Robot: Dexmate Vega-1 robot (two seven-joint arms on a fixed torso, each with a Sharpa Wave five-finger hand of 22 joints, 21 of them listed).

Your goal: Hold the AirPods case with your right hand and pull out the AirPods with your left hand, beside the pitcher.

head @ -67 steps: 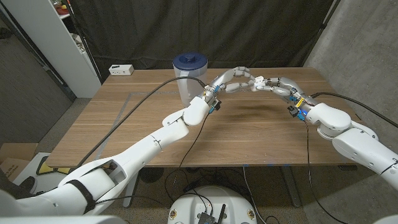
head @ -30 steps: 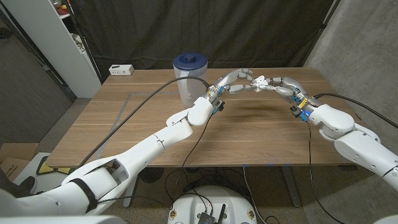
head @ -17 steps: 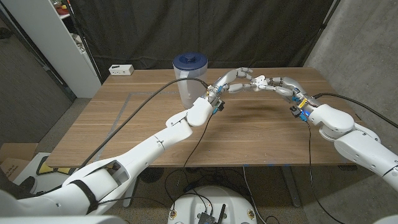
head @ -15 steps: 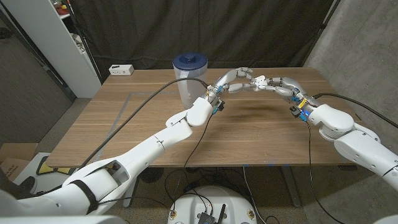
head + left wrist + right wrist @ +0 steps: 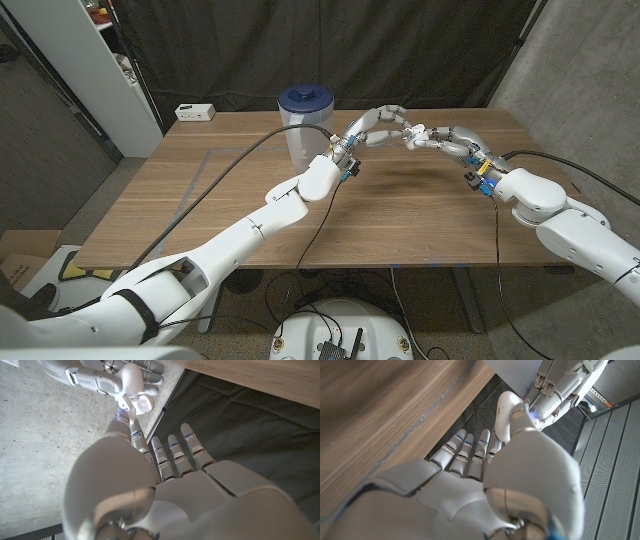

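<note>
Holding the AirPods case up in the air over the far middle of the table, we are pinching it in our right hand, thumb against its white shell, the other fingers lying straight beside it. In the left wrist view the case is showing as a white rounded body in that hand's grasp. Our left hand is reaching in from the other side, its fingertips meeting the right hand's at the case; whether they are pinching an earbud we cannot tell, since the spot is too small in the head view. The blue-lidded pitcher is standing just beside the left hand, near the table's far edge. Broad open wood is lying nearer us under both arms. A small white box is sitting at the far left corner. Compared with half a second ago, the left hand's fingers are arching slightly higher above the case.
</note>
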